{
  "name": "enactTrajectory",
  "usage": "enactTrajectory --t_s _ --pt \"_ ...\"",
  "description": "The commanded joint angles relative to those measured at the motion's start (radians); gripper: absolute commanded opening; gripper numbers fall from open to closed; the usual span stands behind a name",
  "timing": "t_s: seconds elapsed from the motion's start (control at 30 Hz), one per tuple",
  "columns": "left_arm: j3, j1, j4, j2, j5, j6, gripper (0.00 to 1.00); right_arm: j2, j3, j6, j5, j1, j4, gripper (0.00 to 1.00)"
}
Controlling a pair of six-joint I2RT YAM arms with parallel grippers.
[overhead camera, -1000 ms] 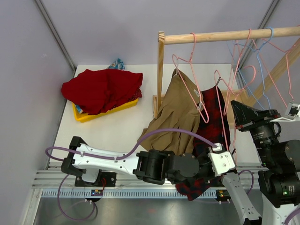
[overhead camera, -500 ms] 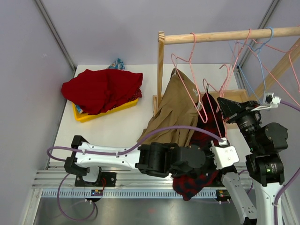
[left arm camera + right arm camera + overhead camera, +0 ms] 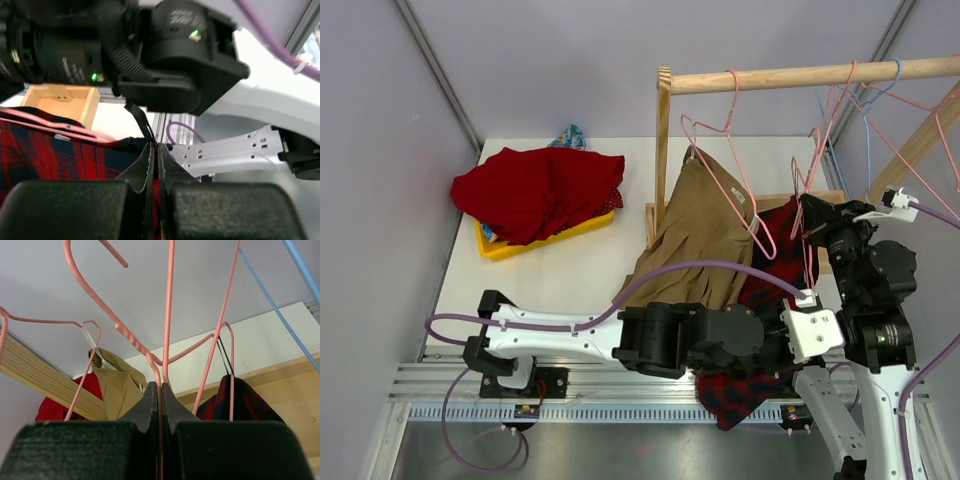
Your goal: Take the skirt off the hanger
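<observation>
The white table (image 3: 550, 280) carries a wooden rack (image 3: 790, 75) at its far right, with wire hangers hooked on the top rail. A tan garment (image 3: 695, 230) hangs beside the rack's left post. The plaid skirt (image 3: 772, 232), red and dark, hangs just right of it on a pink hanger (image 3: 131, 337) and trails down to the near edge on the right. A red cloth heap (image 3: 535, 190) lies at the far left on a yellow tray (image 3: 535, 243). The left gripper (image 3: 156, 165) has its fingers pinched tight on the skirt's fabric; the right gripper (image 3: 160, 395) is clamped on the pink hanger's wire
</observation>
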Motion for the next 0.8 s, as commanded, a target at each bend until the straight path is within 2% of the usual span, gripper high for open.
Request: enactTrajectory --t_s 0.0,0.13,0.17,0.23,0.3,0.37,0.5,0.7,0.77 --pt "0.018 -0.009 0.15 -0.034 0.068 -0.012 0.0 0.033 0.018 -0.033 0.04 -0.005 0.121 0.0" --pt "-0.129 -0.009 0.218 -0.07 0.09 -0.054 0.0 0.067 0.098 -0.038 -0.026 -0.005 0.129 0.0" --pt "-0.193 -0.009 0.23 -0.079 0.094 -0.075 0.0 0.077 0.164 -0.039 -0.031 -0.005 0.117 0.0" --pt "-0.246 -0.009 0.266 -0.083 0.087 -0.089 0.0 0.12 0.254 -0.038 -0.077 -0.005 0.031 0.0" --pt "-0.297 -0.009 0.279 -0.079 0.016 -0.107 0.0 0.149 0.405 -0.021 -0.117 -0.005 -0.099 0.0" --pt "-0.3 -0.007 0.275 -0.071 -0.047 -0.106 0.0 0.165 0.503 0.025 -0.154 -0.005 -0.182 0.0" --pt "-0.275 0.008 0.234 -0.083 -0.175 -0.078 0.0 0.105 0.577 0.112 -0.207 -0.005 -0.424 0.0" --pt "-0.193 0.017 0.113 -0.175 -0.327 0.052 0.0 0.09 0.824 0.045 -0.316 -0.005 -0.8 0.0" --pt "-0.121 0.014 0.065 -0.226 -0.361 0.086 0.0 0.078 0.899 0.045 -0.327 -0.006 -0.846 0.0"
